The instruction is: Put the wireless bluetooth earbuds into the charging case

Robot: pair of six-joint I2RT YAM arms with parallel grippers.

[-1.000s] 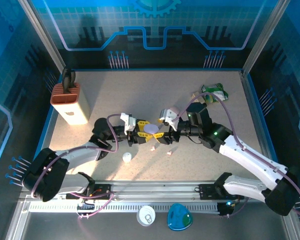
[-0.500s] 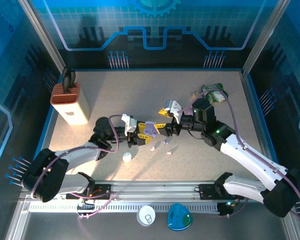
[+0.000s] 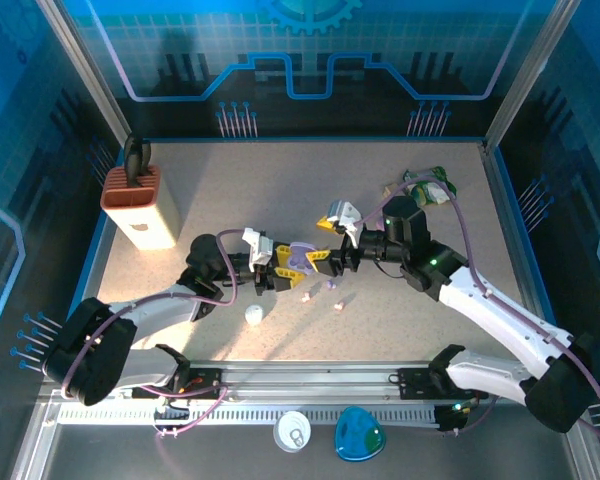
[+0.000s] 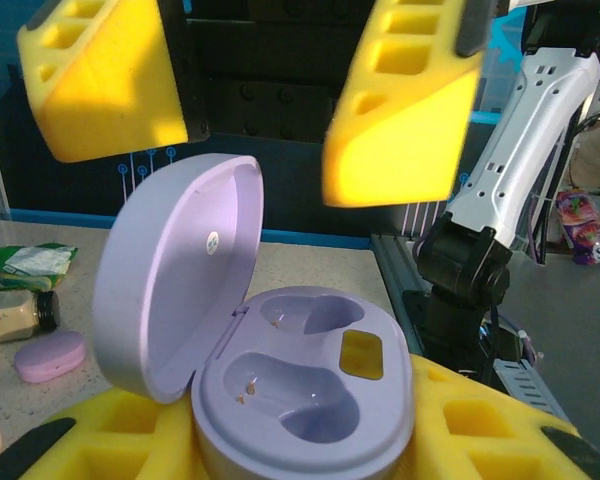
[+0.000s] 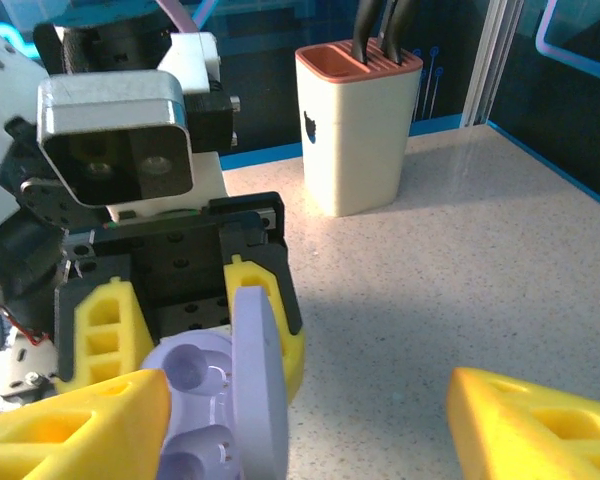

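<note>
A lilac charging case (image 4: 310, 400) rests between the yellow fingers of my left gripper (image 4: 305, 445), which is shut on it. Its lid (image 4: 175, 270) stands open and both sockets are bare. In the top view the case (image 3: 298, 258) is at mid-table, in the left gripper (image 3: 292, 262). My right gripper (image 3: 322, 240) faces it, open with nothing between its fingers; its fingers (image 4: 405, 100) hang just above the case. In the right wrist view the right gripper (image 5: 310, 395) flanks the upright lid (image 5: 258, 380). Three tiny earbuds (image 3: 330, 287) lie loose on the table just in front of the case.
A knife block (image 3: 140, 205) stands at the far left, also seen as the block (image 5: 360, 120) behind the left arm. A white case (image 3: 254, 314) lies near the left arm. A pink case (image 4: 50, 355), a small bottle (image 4: 20, 315) and snack packets (image 3: 425, 185) sit at the back right.
The case's lid, down a second ago, now stands open. My right gripper has drawn up and toward the back of the table, off the case and spread wider. The left gripper has held still.
</note>
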